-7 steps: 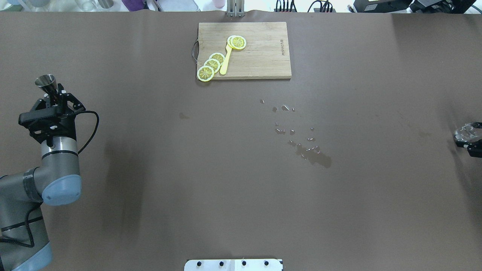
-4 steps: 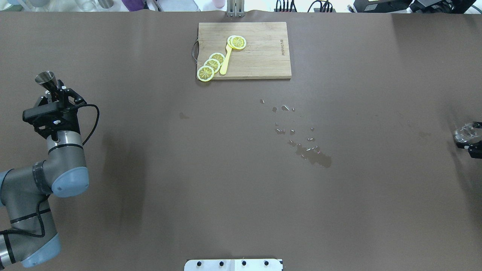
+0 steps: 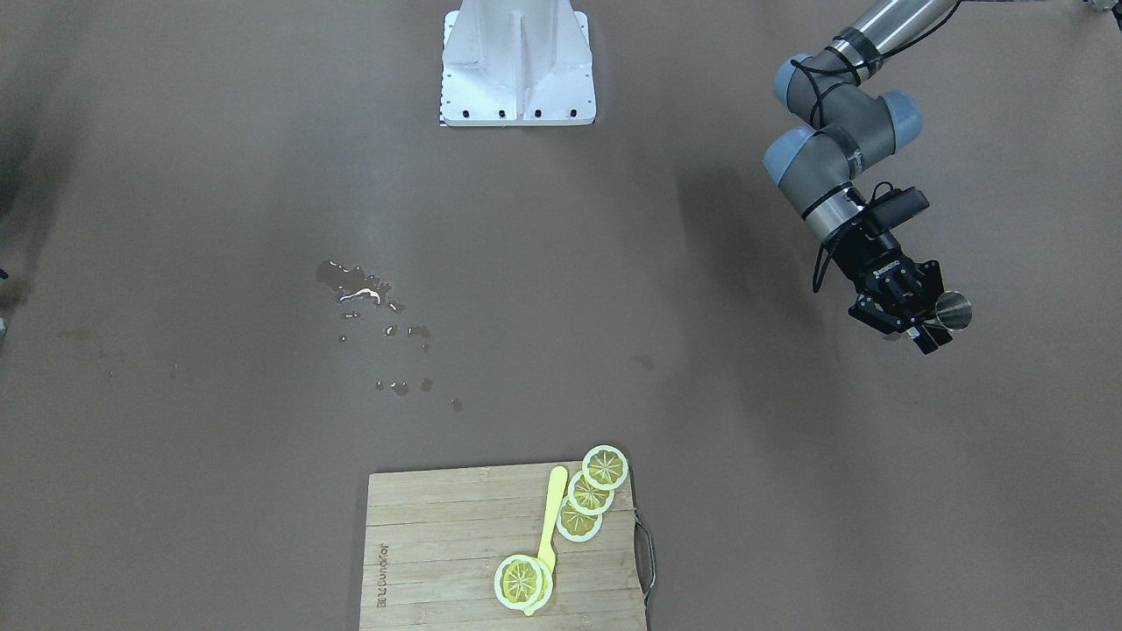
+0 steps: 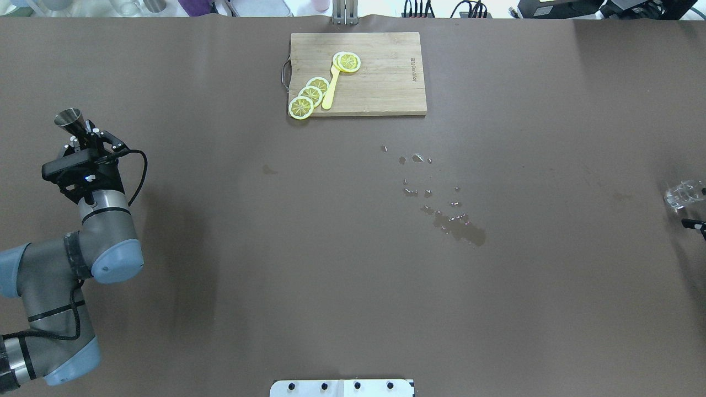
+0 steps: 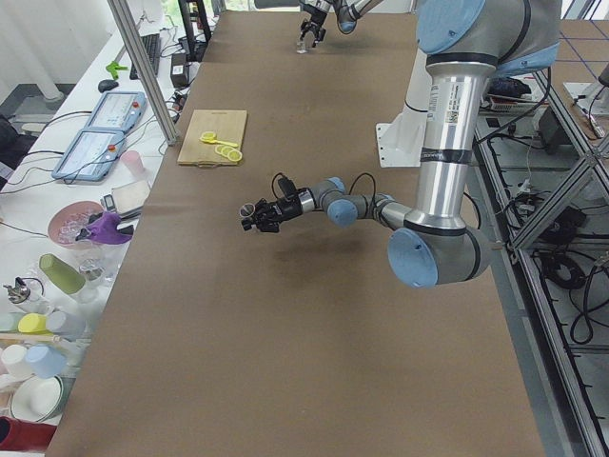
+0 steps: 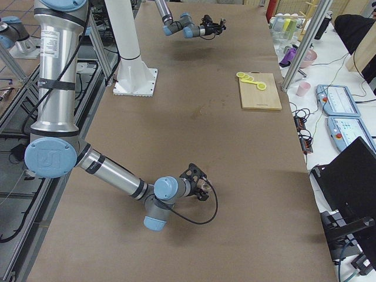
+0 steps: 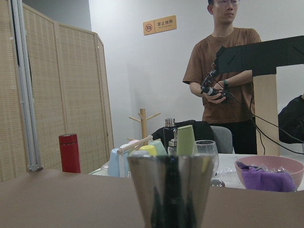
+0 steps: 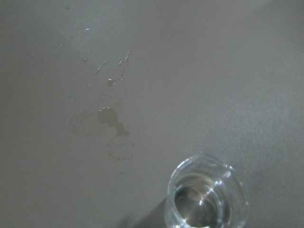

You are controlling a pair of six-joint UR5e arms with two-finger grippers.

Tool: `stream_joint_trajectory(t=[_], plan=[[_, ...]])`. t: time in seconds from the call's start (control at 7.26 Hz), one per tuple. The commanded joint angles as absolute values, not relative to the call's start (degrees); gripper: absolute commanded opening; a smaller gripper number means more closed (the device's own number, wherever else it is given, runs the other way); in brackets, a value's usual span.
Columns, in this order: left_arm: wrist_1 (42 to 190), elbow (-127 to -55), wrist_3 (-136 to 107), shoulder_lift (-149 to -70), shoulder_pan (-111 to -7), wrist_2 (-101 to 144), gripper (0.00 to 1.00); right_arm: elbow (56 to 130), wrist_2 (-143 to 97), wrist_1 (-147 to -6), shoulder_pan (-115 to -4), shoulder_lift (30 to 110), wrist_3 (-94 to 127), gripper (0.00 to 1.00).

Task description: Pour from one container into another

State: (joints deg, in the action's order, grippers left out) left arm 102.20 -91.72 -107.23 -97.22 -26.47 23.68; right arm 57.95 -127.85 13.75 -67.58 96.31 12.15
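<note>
Brown table [image 4: 331,275] | left claw [image 4: 84,135] grips jigger [image 4: 71,121] (apparently upright) | right claw [image 6: 202,188]: cannot tell

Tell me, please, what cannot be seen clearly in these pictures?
1. Right gripper: cut off by the overhead view's right edge; open or shut is unclear.
2. Jigger contents: too small overhead; the left wrist view shows only its outer wall.
3. Glass cup: its lower part is cut off by the right wrist view's bottom edge.
</note>
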Motion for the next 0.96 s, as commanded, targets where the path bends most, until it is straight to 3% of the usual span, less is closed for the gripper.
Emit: stream_joint_trajectory(t=[0.0, 0.28, 0.83], plan=[[97.4, -91.7, -112.0, -98.1, -26.4, 25.2, 0.0, 58.0, -131.8, 13.8, -70.1, 97.4, 11.9, 1.0], [97.4, -90.8, -112.1, -98.0, -26.4, 26.0, 0.0, 59.0, -135.8, 12.6, -73.0, 98.5, 11.9, 1.0], [97.2, -88.7, -115.7, -98.0, -26.4, 26.1, 0.0, 64.8, -148.6, -7.4, -79.2, 99.0, 12.2, 1.0]])
